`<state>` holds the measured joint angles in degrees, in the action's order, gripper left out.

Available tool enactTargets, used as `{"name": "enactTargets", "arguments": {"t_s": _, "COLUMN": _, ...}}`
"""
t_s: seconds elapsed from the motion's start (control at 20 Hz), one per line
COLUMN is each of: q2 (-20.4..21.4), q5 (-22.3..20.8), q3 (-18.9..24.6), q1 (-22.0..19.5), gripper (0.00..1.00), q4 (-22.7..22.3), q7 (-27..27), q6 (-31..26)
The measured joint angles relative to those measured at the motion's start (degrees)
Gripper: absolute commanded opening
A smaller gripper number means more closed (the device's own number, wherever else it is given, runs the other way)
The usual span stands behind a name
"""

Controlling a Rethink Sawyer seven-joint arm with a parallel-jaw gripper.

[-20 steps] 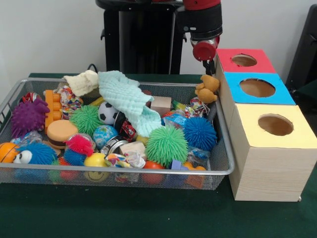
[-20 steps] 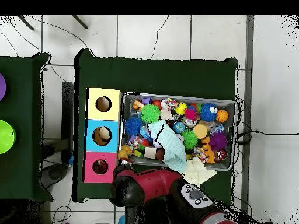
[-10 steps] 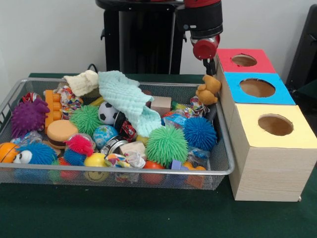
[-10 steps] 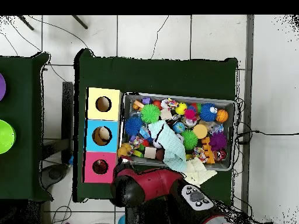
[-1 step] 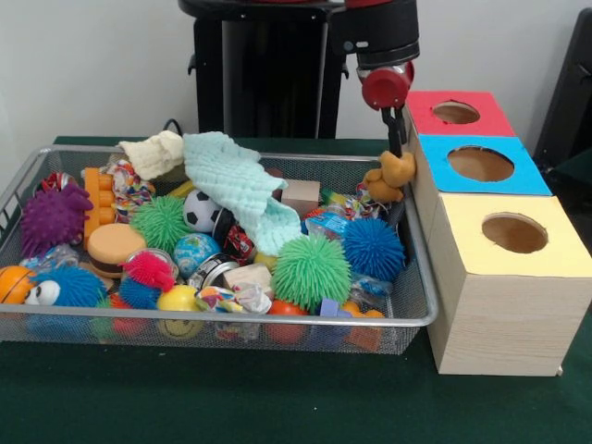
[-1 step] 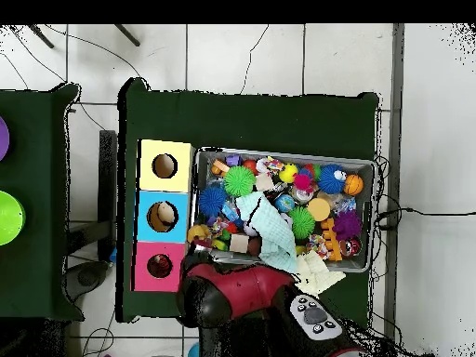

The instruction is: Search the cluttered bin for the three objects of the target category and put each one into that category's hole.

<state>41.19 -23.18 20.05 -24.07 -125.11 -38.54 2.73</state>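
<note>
The end effector (image 5: 398,148) reaches for, as far as I can see, a brown teddy bear (image 5: 390,176) at the bin's (image 5: 231,319) corner, beside the blue-topped box (image 5: 481,165).

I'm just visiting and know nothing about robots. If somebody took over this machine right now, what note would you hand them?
Gripper: open at the small brown teddy bear, which rests at the bin's corner beside the blue-topped box.
Boxes: red, blue and yellow, one hole each.
Done: bear reached, not yet picked up. The overhead view shows something pale in the blue hole; unclear what.
Left: grasp and drop this bear, then search the bin for the rest.
</note>
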Motion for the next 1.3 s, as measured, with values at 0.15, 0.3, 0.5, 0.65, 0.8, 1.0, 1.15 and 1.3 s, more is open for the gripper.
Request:
{"name": "enactTargets", "arguments": {"t_s": 0.15, "q2": 0.17, "q5": -0.01, "q3": 0.0, "q1": 0.16, "gripper": 1.0, "q4": 0.24, "q7": 0.0, "q6": 0.01}}
{"name": "enactTargets", "arguments": {"t_s": 0.3, "q2": 0.34, "q5": -0.01, "q3": 0.0, "q1": 0.45, "gripper": 1.0, "q4": 0.5, "q7": 0.0, "q6": 0.01}}
{"name": "enactTargets", "arguments": {"t_s": 0.5, "q2": 0.47, "q5": -0.31, "q3": -0.08, "q1": 0.87, "gripper": 1.0, "q4": 0.91, "q7": 0.0, "q6": -0.04}}
{"name": "enactTargets", "arguments": {"t_s": 0.65, "q2": 0.49, "q5": -0.98, "q3": -0.09, "q1": 0.92, "gripper": 1.0, "q4": 1.2, "q7": 0.0, "q6": -0.02}}
{"name": "enactTargets", "arguments": {"t_s": 0.8, "q2": 0.72, "q5": -1.52, "q3": -0.09, "q1": 0.92, "gripper": 1.0, "q4": 1.97, "q7": 0.0, "q6": -0.01}}
{"name": "enactTargets", "arguments": {"t_s": 1.0, "q2": 1.13, "q5": -2.07, "q3": -0.09, "q1": 0.92, "gripper": 1.0, "q4": 2.98, "q7": 0.0, "q6": -0.02}}
{"name": "enactTargets", "arguments": {"t_s": 1.15, "q2": 1.5, "q5": -2.53, "q3": -0.09, "q1": 0.91, "gripper": 1.0, "q4": 3.61, "q7": 0.0, "q6": -0.01}}
{"name": "enactTargets", "arguments": {"t_s": 1.3, "q2": 1.86, "q5": -3.17, "q3": -0.09, "q1": 0.89, "gripper": 1.0, "q4": 4.25, "q7": 0.0, "q6": -0.08}}
